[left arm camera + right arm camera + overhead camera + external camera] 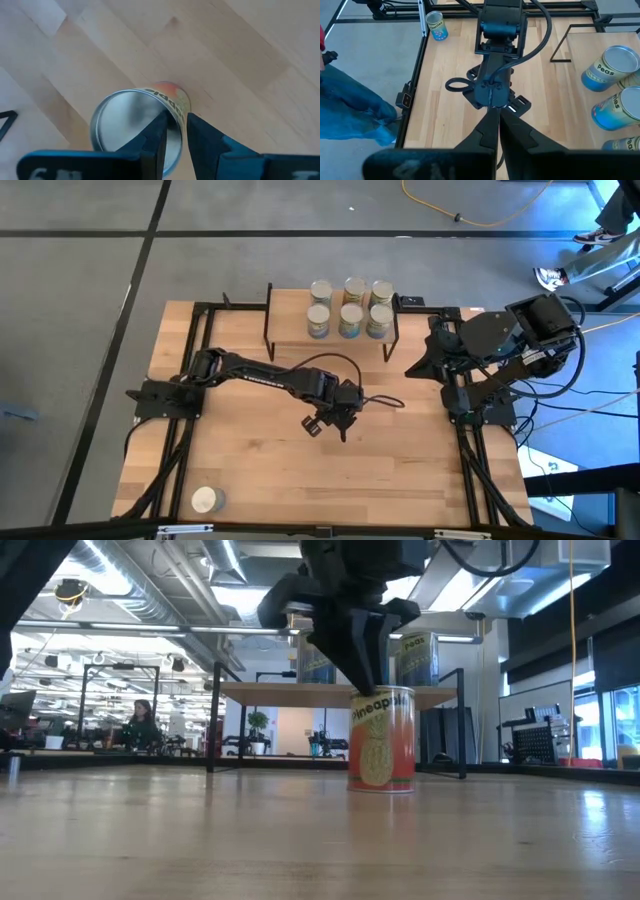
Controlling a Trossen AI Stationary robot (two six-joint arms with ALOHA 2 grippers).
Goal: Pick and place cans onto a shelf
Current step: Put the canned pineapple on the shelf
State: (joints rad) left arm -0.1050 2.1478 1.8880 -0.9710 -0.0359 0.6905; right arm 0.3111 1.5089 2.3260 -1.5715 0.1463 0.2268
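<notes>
Hovering mid-worktop (400, 480), the left tool (174, 131), fingers nearly pressed together, straddles only the rim of the pineapple can (381, 740); such an off-centre pinch could tip it.

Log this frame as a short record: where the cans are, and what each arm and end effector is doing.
cans on shelf: six cans, in two rows of three on the shelf
cans on table: pineapple can upright mid-table; loose can near the table's front-left corner
left end effector: directly above the pineapple can's top, fingers close together, not around the can; contact unclear
right end effector: shut, empty, arm folded at the table's right side
table: two cans not yet shelved
</notes>
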